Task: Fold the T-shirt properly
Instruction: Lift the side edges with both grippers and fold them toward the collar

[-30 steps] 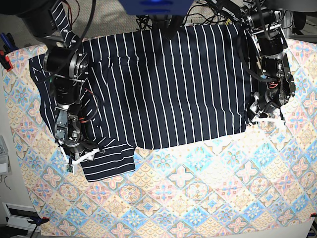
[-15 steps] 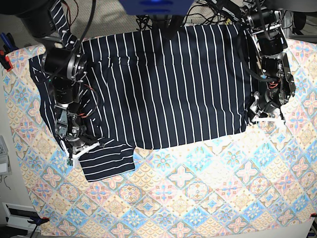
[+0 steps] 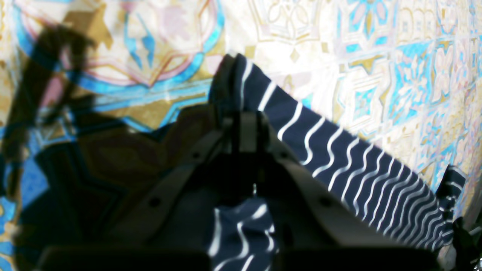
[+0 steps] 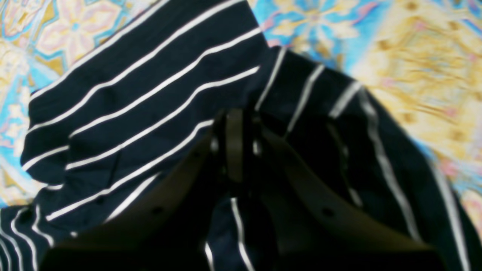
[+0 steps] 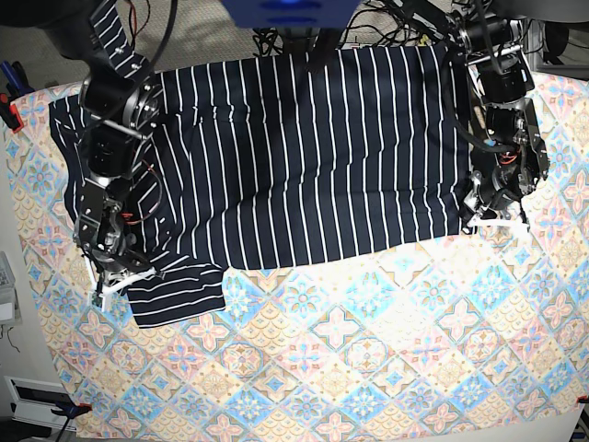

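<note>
The navy white-striped T-shirt lies spread over the far half of the tablecloth, with one sleeve sticking out at the lower left. My right gripper is shut on the cloth beside that sleeve; in the right wrist view the gripper pinches a fold of striped cloth. My left gripper is shut on the shirt's lower right corner; in the left wrist view the gripper clamps the striped hem, which trails off to the right.
The pastel tile-patterned tablecloth covers the whole table. A red clamp grips the left edge and another the lower left corner. Cables and arm bases crowd the far edge.
My right gripper has dragged the sleeve and the shirt's left side leftward and slightly toward the far edge. The shirt's lower edge has shifted with it. The left gripper has barely moved.
</note>
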Robot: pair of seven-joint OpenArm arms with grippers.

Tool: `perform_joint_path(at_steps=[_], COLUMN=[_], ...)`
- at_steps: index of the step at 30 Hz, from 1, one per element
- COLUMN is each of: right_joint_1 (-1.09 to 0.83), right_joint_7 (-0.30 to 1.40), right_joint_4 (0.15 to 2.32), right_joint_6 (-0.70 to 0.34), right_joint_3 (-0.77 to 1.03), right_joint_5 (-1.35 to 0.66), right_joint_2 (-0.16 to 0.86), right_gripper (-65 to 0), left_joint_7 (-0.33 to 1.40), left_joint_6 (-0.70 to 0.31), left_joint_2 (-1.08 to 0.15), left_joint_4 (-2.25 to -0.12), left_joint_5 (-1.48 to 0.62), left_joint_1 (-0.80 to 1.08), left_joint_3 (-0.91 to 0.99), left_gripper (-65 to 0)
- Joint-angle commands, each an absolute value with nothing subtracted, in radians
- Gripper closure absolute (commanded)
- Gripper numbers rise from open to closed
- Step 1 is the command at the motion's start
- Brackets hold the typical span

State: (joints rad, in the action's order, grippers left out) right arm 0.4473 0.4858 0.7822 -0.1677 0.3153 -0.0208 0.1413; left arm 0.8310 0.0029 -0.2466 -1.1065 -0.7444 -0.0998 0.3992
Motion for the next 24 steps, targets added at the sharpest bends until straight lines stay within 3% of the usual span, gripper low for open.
perform_joint_path(at_steps=[1,10,24], right_joint_1=[0.472,0.377,0.202], right_joint_7=[0.466,0.57,0.664], right_joint_4=[0.823,1.03,1.336], right_joint_6=[-0.166,-0.168,-0.248], right_joint_3=[0.315,0.318,0.357], right_joint_5=[-0.024,-0.024,-0.028], right_joint_2=[0.156,0.156,0.156], right_gripper=[-0.2,-0.2,-0.1], left_joint_7=[0.823,0.823,0.826], left_joint_6=[-0.004,-0.004,-0.004], left_joint_2=[-0.263,-0.262,-0.262], left_joint_4=[-1.127,-1.132,-1.403], left_joint_5=[-0.754,-0.757,-0.934], left_joint_1=[-0.119,-0.119,0.028], left_joint_3=[0.404,0.404,0.404], left_gripper=[0.0,0.0,0.0])
